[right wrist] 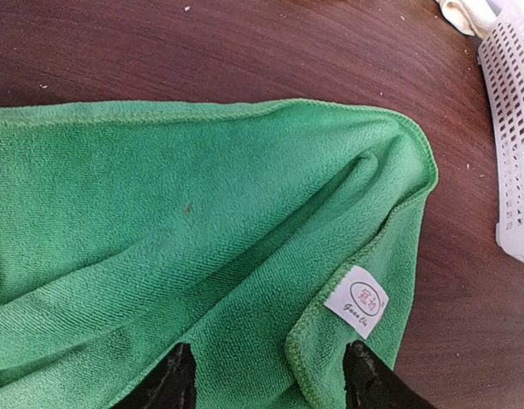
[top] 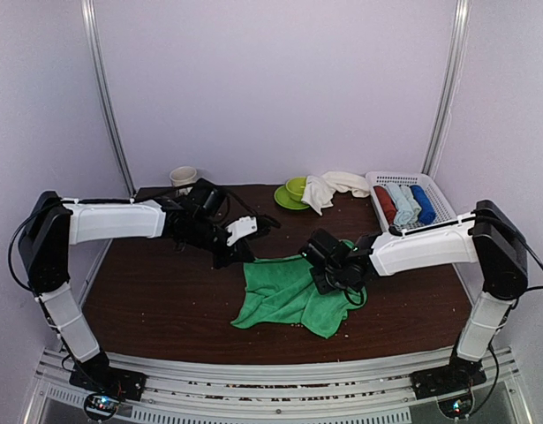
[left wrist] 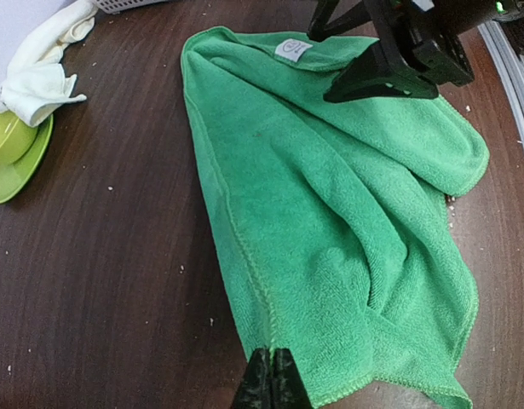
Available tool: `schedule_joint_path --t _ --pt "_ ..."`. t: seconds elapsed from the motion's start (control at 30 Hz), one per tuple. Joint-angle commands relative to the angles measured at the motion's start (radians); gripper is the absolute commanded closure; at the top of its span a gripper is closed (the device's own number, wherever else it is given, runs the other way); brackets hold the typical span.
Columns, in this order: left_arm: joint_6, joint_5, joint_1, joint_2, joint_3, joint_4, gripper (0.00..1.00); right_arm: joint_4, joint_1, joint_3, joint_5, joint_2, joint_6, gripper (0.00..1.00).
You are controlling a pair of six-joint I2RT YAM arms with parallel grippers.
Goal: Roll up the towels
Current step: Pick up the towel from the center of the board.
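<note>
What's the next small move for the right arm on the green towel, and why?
Probably close the right gripper on the corner of the green towel beside the label: its jaws stand apart astride that folded edge, gripping nothing, while the left gripper is shut on its other end.

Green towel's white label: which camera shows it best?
Right wrist: the label is close, its print visible, on the green towel. Left wrist shows it small at the towel's far edge. Top external doesn't resolve it.
</note>
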Motion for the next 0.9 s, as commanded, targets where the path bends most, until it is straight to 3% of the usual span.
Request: schedule_joint_path --t 0.0,0.5,0.87 --pt "-0.007 0.031 0.015 -0.01 -0.011 0.045 1.0 -0.069 0.013 0.01 0.093 0.009 0.047 0.41" --pt "-0.015 0.047 0.015 -0.004 -0.018 0.06 1.0 -0.1 0.011 0.061 0.198 0.11 0.053 0.45" --pt "-0.017 0.049 0.015 -0.006 -0.024 0.069 1.0 -0.105 -0.007 0.043 0.225 0.087 0.061 0.5"
